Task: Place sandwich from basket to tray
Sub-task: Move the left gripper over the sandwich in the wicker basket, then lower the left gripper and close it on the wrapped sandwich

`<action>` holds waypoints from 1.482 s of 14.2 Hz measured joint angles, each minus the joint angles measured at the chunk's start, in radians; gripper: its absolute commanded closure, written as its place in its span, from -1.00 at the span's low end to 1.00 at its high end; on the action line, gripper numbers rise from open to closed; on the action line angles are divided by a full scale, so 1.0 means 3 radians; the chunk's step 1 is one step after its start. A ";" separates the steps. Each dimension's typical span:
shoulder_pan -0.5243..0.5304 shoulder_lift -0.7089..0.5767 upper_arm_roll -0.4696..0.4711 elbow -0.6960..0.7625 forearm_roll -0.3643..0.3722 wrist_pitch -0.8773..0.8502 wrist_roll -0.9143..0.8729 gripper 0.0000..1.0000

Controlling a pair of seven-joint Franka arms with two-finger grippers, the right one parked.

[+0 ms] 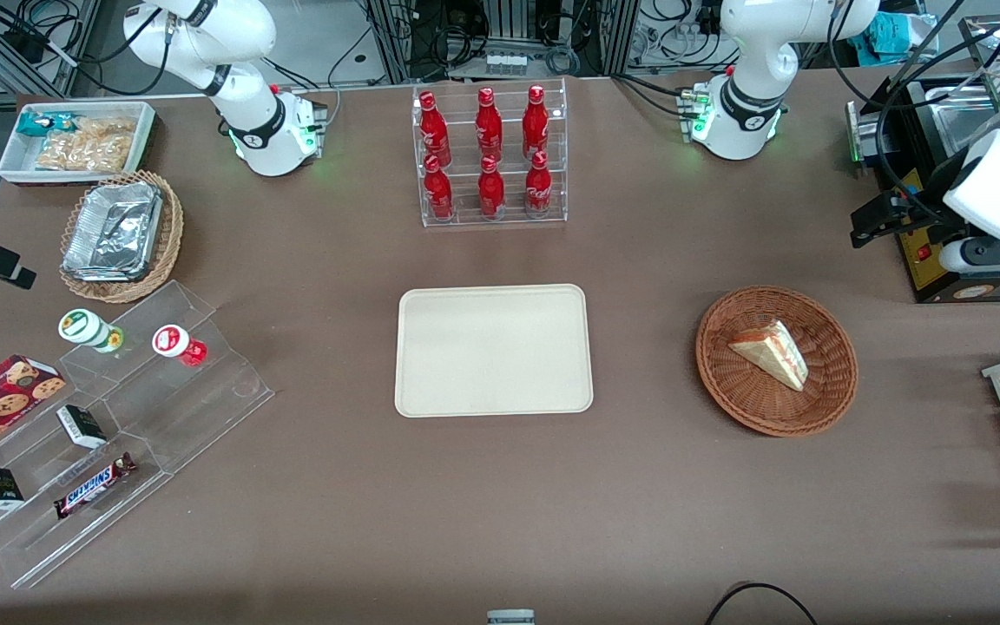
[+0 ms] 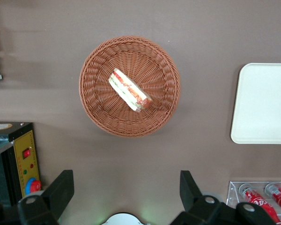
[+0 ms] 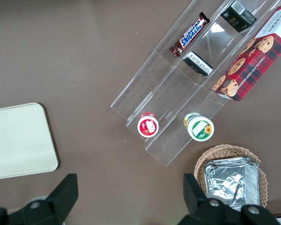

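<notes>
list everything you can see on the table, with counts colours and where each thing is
sandwich: 1, pale bread, red-green filling, in the basket
basket: 1, reddish-brown wicker, toward the working arm's end
tray: 1, cream, mid-table, bare
cola bottles: 6, red, in a clear rack farther from the camera than the tray
foil trays: stack, silver, in a tan basket toward the parked arm's end
Snickers bar: 1, brown, on clear steps
pincer: 1, black fingers, open, above the table beside the basket

The basket [image 1: 776,359] is rough woven wicker. The tray [image 1: 493,350] looks smooth, matt plastic. The gripper [image 2: 126,194], above the table, has black matt plastic fingers [image 2: 61,192].
</notes>
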 measured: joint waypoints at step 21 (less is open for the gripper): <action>-0.0029 0.0326 0.0034 -0.1992 0.0012 0.2479 -0.1488 -1.00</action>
